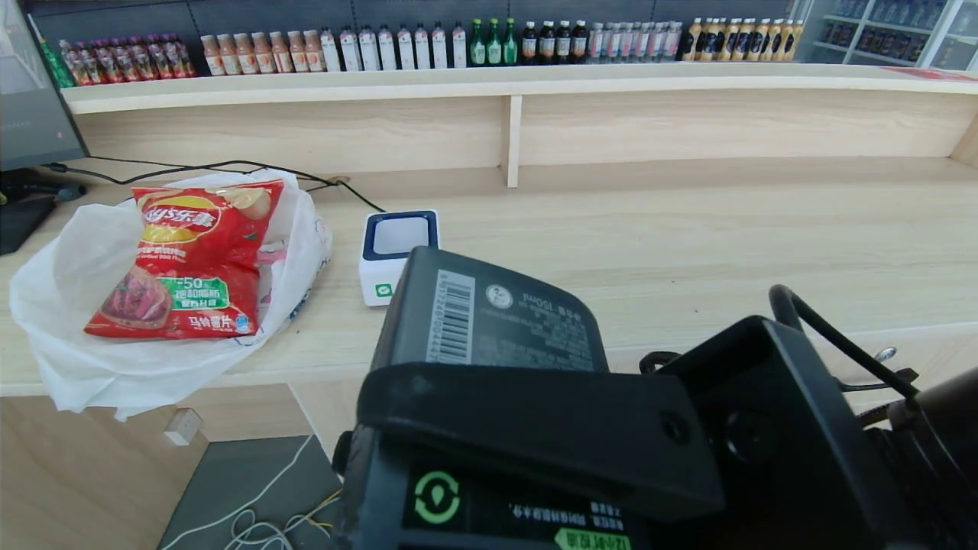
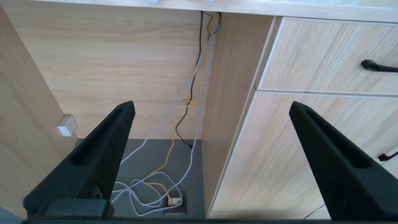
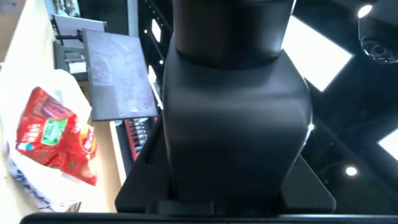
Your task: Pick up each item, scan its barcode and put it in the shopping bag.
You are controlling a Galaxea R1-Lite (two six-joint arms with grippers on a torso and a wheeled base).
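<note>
Closest to us, the right gripper (image 1: 412, 428) is clamped around a glossy black bottle (image 1: 489, 321). The bottle has a squared body with rounded shoulders and is held in the air by the counter's front edge, its white barcode label turned up. The left gripper (image 2: 211, 162) hangs low in front of the cabinet, its fingers spread wide with nothing between them. Past it we see pale wood drawers (image 2: 336, 56) with black handles and loose cables (image 2: 149, 186) on a grey floor.

The counter (image 1: 688, 244) is light wood grain, smooth and matte. At its front left corner a thin white plastic shopping bag (image 1: 69, 336) droops over the edge, with a shiny red crisp packet (image 1: 191, 260) lying in its mouth. Just beside the bag stands a small white scanner (image 1: 399, 256), a cube with a dark blue frame on top. A black cord (image 1: 191, 166) runs along the back edge towards a monitor (image 1: 34, 84) at the far left corner. Behind the counter a raised wooden ledge (image 1: 535, 80) carries a long row of drinks bottles (image 1: 489, 42).
</note>
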